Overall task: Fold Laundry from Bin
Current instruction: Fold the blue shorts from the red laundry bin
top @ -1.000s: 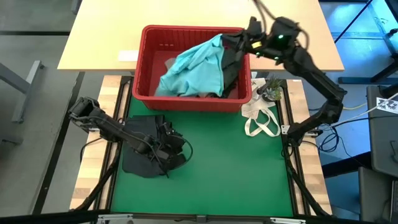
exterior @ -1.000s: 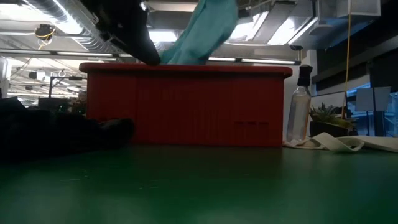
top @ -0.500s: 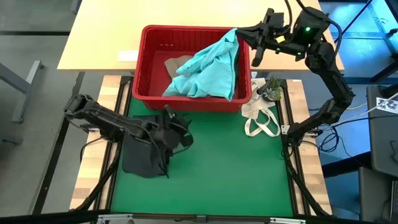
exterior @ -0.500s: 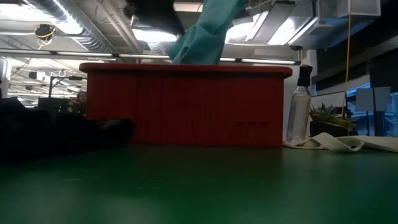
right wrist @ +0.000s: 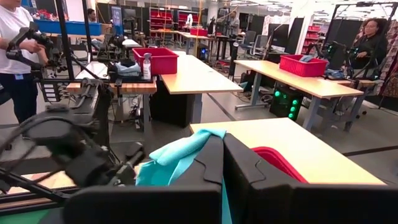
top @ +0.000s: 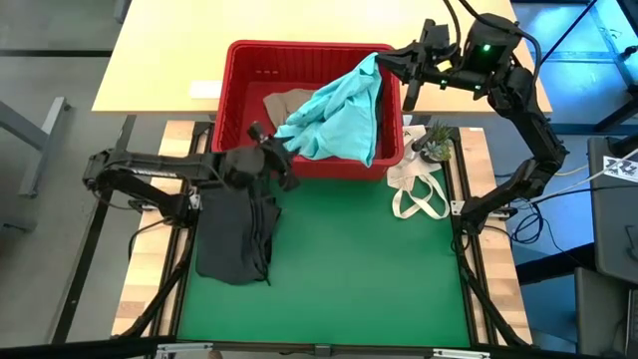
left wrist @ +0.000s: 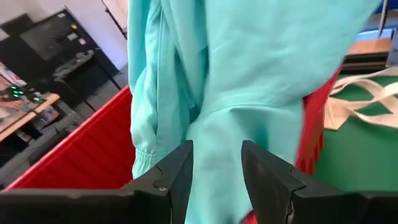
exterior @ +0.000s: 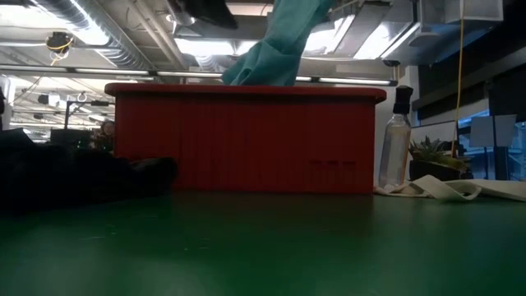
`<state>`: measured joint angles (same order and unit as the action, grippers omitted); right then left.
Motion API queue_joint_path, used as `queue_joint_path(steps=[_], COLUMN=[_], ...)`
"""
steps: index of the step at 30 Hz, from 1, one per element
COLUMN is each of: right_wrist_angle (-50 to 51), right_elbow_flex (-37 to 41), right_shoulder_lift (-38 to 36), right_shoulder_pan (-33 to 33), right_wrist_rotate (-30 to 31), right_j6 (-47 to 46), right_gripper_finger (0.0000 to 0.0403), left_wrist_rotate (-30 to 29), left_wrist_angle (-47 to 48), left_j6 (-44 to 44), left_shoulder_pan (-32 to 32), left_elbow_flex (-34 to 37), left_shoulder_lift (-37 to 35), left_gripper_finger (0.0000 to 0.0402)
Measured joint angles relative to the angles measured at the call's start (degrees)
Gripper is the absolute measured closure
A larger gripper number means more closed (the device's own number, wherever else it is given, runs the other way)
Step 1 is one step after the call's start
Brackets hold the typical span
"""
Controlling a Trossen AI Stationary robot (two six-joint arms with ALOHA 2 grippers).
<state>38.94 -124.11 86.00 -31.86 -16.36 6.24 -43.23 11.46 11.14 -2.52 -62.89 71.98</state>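
Light teal cloth garment [top: 334, 115] hangs over the red ribbed plastic bin [top: 239, 100], pinched at its top corner by the right gripper [top: 387, 62], fingers clamped tight. Just beside it the left gripper [top: 282, 160] hovers with fingers parted; a dark grey garment [top: 231, 234] lies on the green mat [top: 369, 279]

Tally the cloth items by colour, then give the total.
Teal garment: 1
Black garment: 1
Beige garment: 1
White bag: 1
Total: 4
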Motion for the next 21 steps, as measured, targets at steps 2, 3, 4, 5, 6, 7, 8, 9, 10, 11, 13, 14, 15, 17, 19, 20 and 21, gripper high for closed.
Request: queue_joint_path(steps=[2, 3, 4, 5, 6, 7, 8, 9, 10, 11, 13, 14, 15, 17, 19, 20, 21], right_wrist_angle=[0.1, 0.2, 0.2, 0.2, 0.2, 0.2, 0.2, 0.2, 0.2, 0.2, 0.2, 0.2, 0.2, 0.2, 0.2, 0.2, 0.2], right_elbow_flex=[0.0, 0.0, 0.0, 0.0, 0.0, 0.0, 0.0, 0.0, 0.0, 0.0, 0.0, 0.0, 0.0, 0.0, 0.0, 0.0, 0.0], right_shoulder_lift=[0.0, 0.0, 0.0, 0.0, 0.0, 0.0, 0.0, 0.0, 0.0, 0.0, 0.0, 0.0, 0.0, 0.0, 0.0, 0.0, 0.0], right_shoulder_pan=[0.0, 0.0, 0.0, 0.0, 0.0, 0.0, 0.0, 0.0, 0.0, 0.0, 0.0, 0.0, 0.0, 0.0, 0.0, 0.0, 0.0], right_wrist_rotate=[0.0, 0.0, 0.0, 0.0, 0.0, 0.0, 0.0, 0.0, 0.0, 0.0, 0.0, 0.0, 0.0, 0.0, 0.0, 0.0, 0.0], right_j6=[0.0, 0.0, 0.0, 0.0, 0.0, 0.0, 0.0, 0.0, 0.0, 0.0, 0.0, 0.0, 0.0, 0.0, 0.0, 0.0, 0.0], right_gripper_finger=[0.0403, 0.0403, 0.0403, 0.0403, 0.0403, 0.0403, 0.0403, 0.0403, 0.0403, 0.0403, 0.0403, 0.0403, 0.0403, 0.0403, 0.0403, 0.0403, 0.0403], left_wrist_rotate=[2.6, 3.3, 3.5, 3.6, 3.8, 3.8, 3.8, 3.8, 4.1, 4.8, 6.8, 7.6, 8.3, 8.7, 8.8, 8.8, 9.2], left_wrist_angle=[0.0, -0.1, 0.1, 0.2, 0.2, 0.0, -0.1, -0.1, 0.1, 0.1, 0.1, 0.0, -0.1, -0.2, -0.1, 0.1, 0.3], left_j6=[0.6, 1.4, 2.0, 2.7, 2.9, 2.9, 2.9, 3.0, 3.0, 2.9, 2.5, 2.2, 2.1, 2.1, 1.4, 0.8, -0.3], left_shoulder_pan=[-3.0, -4.4, -5.6, -6.9, -8.0, -9.2, -10.3, -11.3, -12.3, -13.2, -14.8, -15.4, -15.7, -16.4, -16.7, -16.9, -17.2], left_elbow_flex=[0.0, 0.0, 0.0, 0.0, 0.0, 0.0, 0.0, 0.0, 0.0, 0.0, 0.0, 0.0, 0.0, 0.0, 0.0, 0.0, 0.0], left_shoulder_lift=[0.4, 0.6, 0.8, 0.8, 0.8, 0.8, 0.7, 0.7, 0.8, 0.8, 0.8, 0.8, 0.8, 0.8, 0.8, 0.8, 0.8], left_gripper_finger=[0.0269, 0.0269, 0.0269, 0.0269, 0.0269, 0.0269, 0.0269, 0.0269, 0.0269, 0.0269, 0.0269, 0.0269, 0.0269, 0.0269, 0.0265, 0.0260, 0.0254])
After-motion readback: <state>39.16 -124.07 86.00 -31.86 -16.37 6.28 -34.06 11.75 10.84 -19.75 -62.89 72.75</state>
